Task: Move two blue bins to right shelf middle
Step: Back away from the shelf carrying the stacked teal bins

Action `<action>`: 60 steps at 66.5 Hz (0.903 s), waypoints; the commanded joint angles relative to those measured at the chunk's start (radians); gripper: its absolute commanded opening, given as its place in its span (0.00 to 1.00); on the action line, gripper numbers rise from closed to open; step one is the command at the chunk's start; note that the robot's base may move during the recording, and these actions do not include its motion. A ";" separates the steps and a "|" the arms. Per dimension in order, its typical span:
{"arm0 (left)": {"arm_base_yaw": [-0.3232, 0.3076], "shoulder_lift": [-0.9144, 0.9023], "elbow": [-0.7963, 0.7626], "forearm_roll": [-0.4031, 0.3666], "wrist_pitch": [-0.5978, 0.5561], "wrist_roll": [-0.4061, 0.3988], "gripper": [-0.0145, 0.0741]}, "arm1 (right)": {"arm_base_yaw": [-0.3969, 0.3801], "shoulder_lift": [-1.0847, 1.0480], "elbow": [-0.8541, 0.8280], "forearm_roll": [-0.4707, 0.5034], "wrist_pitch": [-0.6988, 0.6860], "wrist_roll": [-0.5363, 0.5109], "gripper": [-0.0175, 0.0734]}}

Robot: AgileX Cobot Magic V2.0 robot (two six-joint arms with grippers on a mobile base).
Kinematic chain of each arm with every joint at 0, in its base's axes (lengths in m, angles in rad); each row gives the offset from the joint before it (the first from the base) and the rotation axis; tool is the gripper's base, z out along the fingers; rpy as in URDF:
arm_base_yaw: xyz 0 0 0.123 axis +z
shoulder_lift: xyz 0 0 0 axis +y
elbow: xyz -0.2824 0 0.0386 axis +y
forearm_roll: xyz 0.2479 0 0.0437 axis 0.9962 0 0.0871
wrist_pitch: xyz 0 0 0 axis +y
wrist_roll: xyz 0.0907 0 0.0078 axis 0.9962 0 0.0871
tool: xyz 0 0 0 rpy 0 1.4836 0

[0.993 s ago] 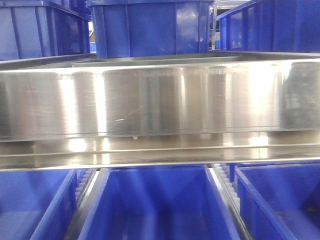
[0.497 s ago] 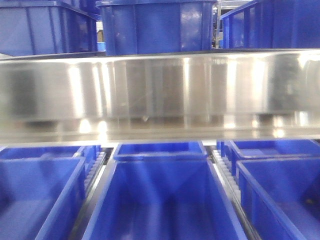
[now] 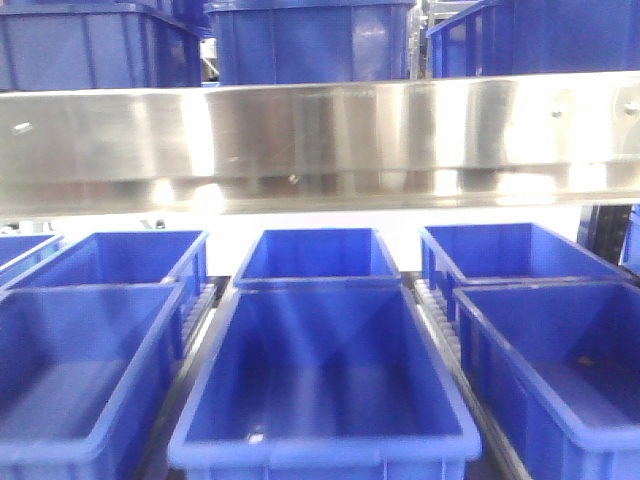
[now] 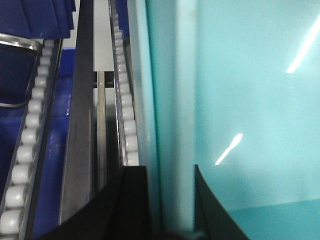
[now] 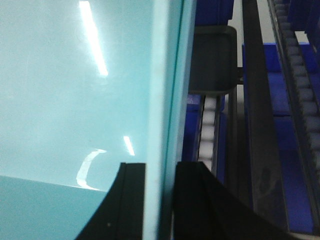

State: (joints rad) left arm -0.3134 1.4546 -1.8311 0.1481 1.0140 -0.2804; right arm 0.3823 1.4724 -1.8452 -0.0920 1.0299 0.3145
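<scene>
An empty blue bin [image 3: 325, 385] lies front and centre on the lower shelf level in the front view, with a second blue bin [image 3: 318, 255] right behind it. In the left wrist view my left gripper [image 4: 170, 200] is shut on the bin's left wall [image 4: 172, 115], which looks pale teal, one black finger on each side. In the right wrist view my right gripper [image 5: 161, 200] is likewise shut on the right wall [image 5: 162, 100]. Neither gripper shows in the front view.
A steel shelf beam [image 3: 320, 140] crosses above the bins, with more blue bins [image 3: 310, 40] on the level above it. Other blue bins sit to the left [image 3: 70, 370] and right [image 3: 560, 360]. White roller rails [image 4: 127, 115] [image 5: 209, 130] run beside the held bin.
The steel beam has risen and shrunk in the front view. Far more of the lower bins shows now, including the centre bin's near rim.
</scene>
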 commanded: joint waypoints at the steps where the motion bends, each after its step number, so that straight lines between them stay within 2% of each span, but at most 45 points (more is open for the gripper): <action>1: -0.007 -0.018 -0.018 -0.048 -0.121 -0.003 0.04 | 0.010 -0.017 -0.019 0.077 -0.121 -0.010 0.01; 60: -0.007 -0.018 -0.018 -0.048 -0.121 -0.003 0.04 | 0.010 -0.017 -0.019 0.077 -0.121 -0.010 0.01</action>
State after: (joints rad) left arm -0.3124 1.4513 -1.8311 0.1524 1.0133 -0.2824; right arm 0.3823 1.4724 -1.8452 -0.0901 1.0165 0.3145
